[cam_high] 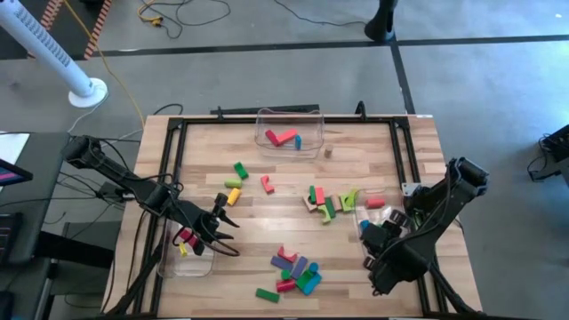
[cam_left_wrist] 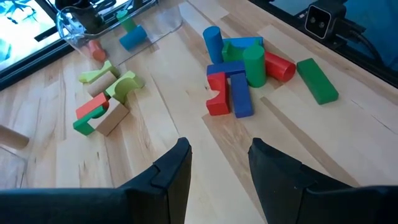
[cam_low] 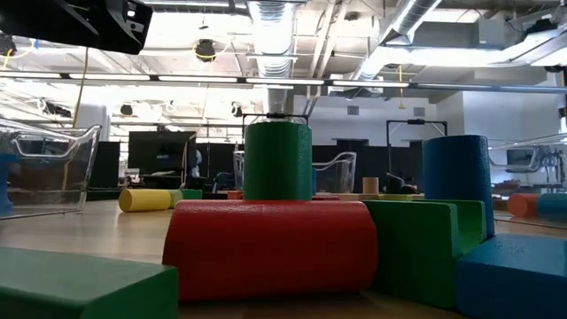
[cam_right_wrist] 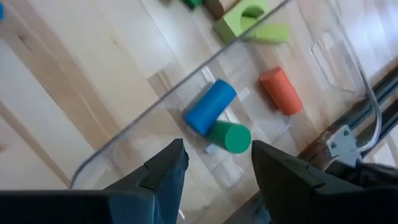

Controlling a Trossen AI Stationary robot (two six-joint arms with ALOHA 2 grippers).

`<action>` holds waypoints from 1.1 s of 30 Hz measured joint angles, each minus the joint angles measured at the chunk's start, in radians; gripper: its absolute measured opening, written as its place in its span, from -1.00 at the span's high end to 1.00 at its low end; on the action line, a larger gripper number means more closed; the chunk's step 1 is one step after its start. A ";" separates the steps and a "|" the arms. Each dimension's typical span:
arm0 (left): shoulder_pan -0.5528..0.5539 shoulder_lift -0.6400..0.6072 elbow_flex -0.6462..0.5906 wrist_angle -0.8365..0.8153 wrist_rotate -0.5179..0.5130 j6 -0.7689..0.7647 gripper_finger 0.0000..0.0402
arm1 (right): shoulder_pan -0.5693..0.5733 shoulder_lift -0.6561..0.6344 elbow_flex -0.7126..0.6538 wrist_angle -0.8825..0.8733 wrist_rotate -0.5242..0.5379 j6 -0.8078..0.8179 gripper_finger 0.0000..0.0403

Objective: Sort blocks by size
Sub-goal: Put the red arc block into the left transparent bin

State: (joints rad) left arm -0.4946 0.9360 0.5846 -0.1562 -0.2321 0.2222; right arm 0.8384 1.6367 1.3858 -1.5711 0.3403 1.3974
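Over the right-hand clear bin [cam_right_wrist: 186,93], the right gripper [cam_right_wrist: 214,165] hangs with its two dark fingers apart and nothing between them. Inside that bin, just beyond the fingertips, lie a blue cylinder [cam_right_wrist: 209,106] and a green cylinder [cam_right_wrist: 229,137] touching each other, with an orange-red cylinder [cam_right_wrist: 280,91] a little apart from them.

On the table's left side the left gripper [cam_left_wrist: 217,162] also stands with its jaws parted and empty, poised above bare wood beside the near-left clear bin [cam_high: 182,258], which holds a few small pieces in pink and yellow.

The rest of the blocks remain scattered across the wooden table [cam_high: 356,284]. A near cluster [cam_high: 293,271] groups a red cylinder [cam_left_wrist: 279,66], a green bar [cam_left_wrist: 317,80], a red arch [cam_left_wrist: 216,95] and a blue bar [cam_left_wrist: 239,94]. A second heap [cam_high: 327,201] of green, red and tan pieces lies at mid-table, to the left of the right-hand bin. Loose green, yellow and pink pieces [cam_high: 236,182] sit left of centre.

A third clear bin [cam_high: 287,132] at the far edge contains red and blue pieces, with a small tan block [cam_high: 328,151] on the table just to its right.
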 joint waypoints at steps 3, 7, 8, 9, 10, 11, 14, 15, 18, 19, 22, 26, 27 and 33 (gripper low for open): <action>0.000 0.000 0.000 0.000 0.000 0.000 0.24 | -0.003 0.000 0.020 0.000 0.032 -0.020 -0.08; 0.000 0.000 0.000 0.000 0.000 0.000 0.24 | -0.010 -0.001 0.042 0.007 0.099 -0.057 -0.08; 0.000 0.000 0.000 0.000 0.000 0.000 0.24 | -0.010 -0.001 0.046 0.012 0.115 -0.067 -0.08; 0.000 0.000 0.000 0.000 0.000 0.000 0.24 | -0.010 -0.001 0.051 0.018 0.128 -0.080 -0.08; 0.000 0.000 0.000 0.000 0.000 0.000 0.24 | -0.010 -0.001 0.054 0.028 0.141 -0.093 -0.08; 0.000 0.000 0.000 -0.001 0.000 0.000 0.24 | -0.010 -0.001 0.055 0.040 0.156 -0.108 -0.08; 0.000 0.000 0.000 -0.001 0.000 0.000 0.24 | -0.010 -0.001 0.057 0.087 0.196 -0.163 -0.08; 0.000 0.000 0.000 0.000 0.000 0.000 0.24 | -0.010 -0.001 0.057 0.103 0.210 -0.181 -0.08; 0.000 0.000 0.000 -0.001 0.000 0.000 0.24 | -0.010 -0.001 0.057 0.155 0.246 -0.242 -0.08; 0.000 0.000 0.000 -0.001 0.000 0.000 0.24 | -0.010 -0.001 0.057 0.173 0.259 -0.263 -0.08; 0.000 0.000 0.000 0.000 0.000 -0.001 0.24 | -0.010 -0.001 0.057 0.222 0.293 -0.322 -0.08; 0.000 0.000 0.000 0.007 0.000 0.001 0.24 | -0.016 -0.001 0.057 0.294 0.317 -0.399 -0.08; 0.000 0.000 0.000 0.010 0.000 0.001 0.24 | -0.017 -0.001 0.057 0.318 0.318 -0.420 -0.08; 0.000 0.000 0.000 0.012 0.000 0.002 0.24 | -0.017 -0.001 0.057 0.465 0.318 -0.570 -0.08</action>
State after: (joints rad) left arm -0.4946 0.9360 0.5846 -0.1447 -0.2321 0.2237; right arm 0.8219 1.6356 1.4425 -1.1058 0.6580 0.8276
